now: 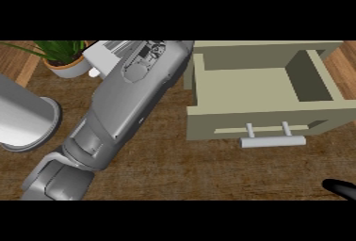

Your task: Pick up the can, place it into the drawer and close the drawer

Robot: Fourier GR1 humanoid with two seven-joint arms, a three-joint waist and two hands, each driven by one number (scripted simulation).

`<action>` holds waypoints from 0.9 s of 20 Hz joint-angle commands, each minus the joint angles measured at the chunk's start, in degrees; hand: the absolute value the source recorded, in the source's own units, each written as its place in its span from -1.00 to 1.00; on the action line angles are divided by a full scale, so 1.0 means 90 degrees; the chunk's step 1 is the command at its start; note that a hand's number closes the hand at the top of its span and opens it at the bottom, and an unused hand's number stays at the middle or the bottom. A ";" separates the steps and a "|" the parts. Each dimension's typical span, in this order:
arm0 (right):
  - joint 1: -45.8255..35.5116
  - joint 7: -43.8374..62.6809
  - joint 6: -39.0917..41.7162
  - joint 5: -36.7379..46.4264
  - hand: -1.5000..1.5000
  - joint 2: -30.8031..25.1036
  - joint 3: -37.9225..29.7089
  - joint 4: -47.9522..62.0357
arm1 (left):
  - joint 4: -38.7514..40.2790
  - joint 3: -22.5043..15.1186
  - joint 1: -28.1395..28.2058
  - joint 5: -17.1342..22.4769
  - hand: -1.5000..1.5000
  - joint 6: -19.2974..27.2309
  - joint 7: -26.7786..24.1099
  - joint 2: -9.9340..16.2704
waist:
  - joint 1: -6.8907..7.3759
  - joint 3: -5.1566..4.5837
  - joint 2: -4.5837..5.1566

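Only a black fingertip of my right hand (341, 189) shows at the lower right edge; I cannot tell its grip, and my left hand is hidden. Nowhere can I see the can. Ahead, the drawer (259, 117) stands open, holding nothing, handle (273, 141) facing me. My left forearm (118, 113) reaches past a potted plant (62, 56).

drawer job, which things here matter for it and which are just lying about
For the job:
- drawer, open, nothing showing inside
- its handle
- left arm, stretched up the counter, hand hidden
- right hand, only a tip showing at the lower right
- can: not visible

Lying about:
- potted plant
- grey cylinder at the left edge
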 commanded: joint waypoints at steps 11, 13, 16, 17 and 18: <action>-0.0292 0.0397 0.0081 -0.0241 -1.00 -0.0318 -0.0100 -0.0044 | 0.1885 -0.0659 -0.1349 0.0905 1.00 0.0383 -0.0406 -0.0001 | -0.0298 0.0009 0.0081; -0.0394 0.0219 0.0046 -0.0150 -1.00 -0.0259 -0.0038 0.0110 | 0.1923 -0.0798 -0.1609 0.0979 1.00 0.0722 -0.0194 -0.0002 | -0.0246 0.0011 0.0061; -0.0248 0.0274 0.0026 -0.0041 -1.00 -0.0085 0.0241 -0.0234 | 0.2165 -0.0988 -0.1384 0.1066 -1.00 0.1069 -0.0557 -0.0002 | -0.0432 0.0016 0.0097; -0.0130 0.0075 0.0164 -0.0010 -1.00 -0.0122 0.0227 -0.0013 | 0.2102 -0.0985 -0.1343 0.1162 -1.00 0.1149 -0.0653 -0.0001 | -0.0379 0.0016 0.0091; -0.0362 0.0512 -0.0051 -0.0014 -1.00 -0.0118 0.0279 -0.0295 | 0.2254 -0.0912 -0.1593 0.1182 -1.00 0.1196 -0.0521 -0.0002 | -0.0392 0.0011 0.0097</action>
